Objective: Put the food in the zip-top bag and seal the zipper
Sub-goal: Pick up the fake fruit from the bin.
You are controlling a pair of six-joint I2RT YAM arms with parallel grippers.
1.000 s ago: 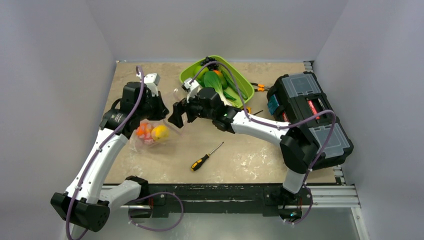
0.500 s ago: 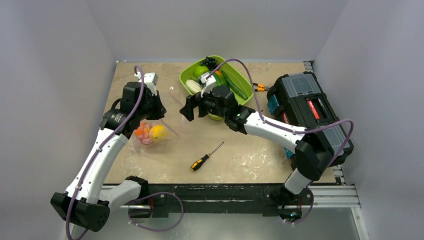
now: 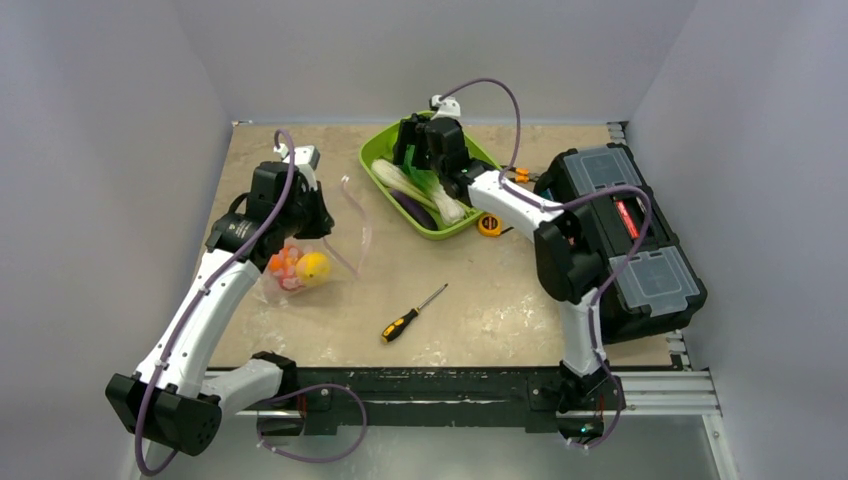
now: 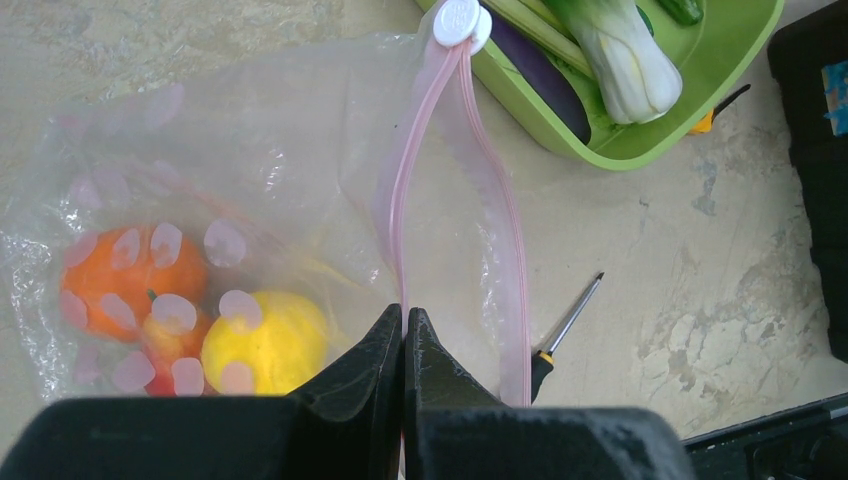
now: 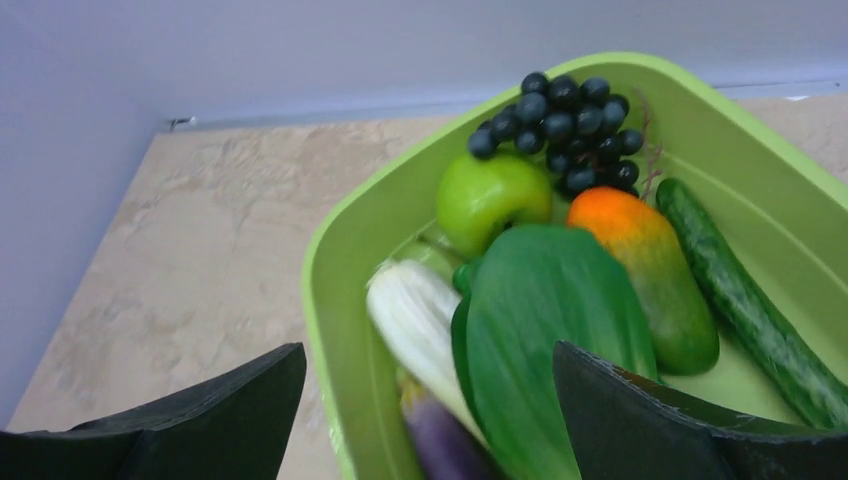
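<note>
**Risks.** The left gripper (image 4: 403, 322) is pinched shut on what appears to be one lip of the zipper (image 4: 430, 140). The other lip hangs free to its right, so the bag (image 4: 230, 170) mouth is only a narrow loop at centre frame. In my judgement a bulky item pushed in could snag the pink strip, pull the film out of the pinch or collapse the opening. The film is slack, so the orange fruit (image 4: 130, 280) and yellow fruit (image 4: 268, 342) inside at lower left may roll toward the mouth if the lip is raised.

The right gripper (image 5: 428, 400) hangs over the tray (image 5: 335, 260) with jaws wide apart, holding nothing. The leafy green (image 5: 545, 320) directly below overlaps its neighbours, so a descent here may nip two items or the tray wall. The grapes (image 5: 560, 110), apple (image 5: 490, 195) and cucumber (image 5: 750, 310) lie toward upper right.

**Pose.** In the top view the left arm reaches up from lower left, wrist bent down over the bag at left centre. The right arm stretches to the tray at upper centre, its elbow beside the black case (image 3: 620, 230). The screwdriver (image 3: 412, 313) lies well apart at lower centre
</note>
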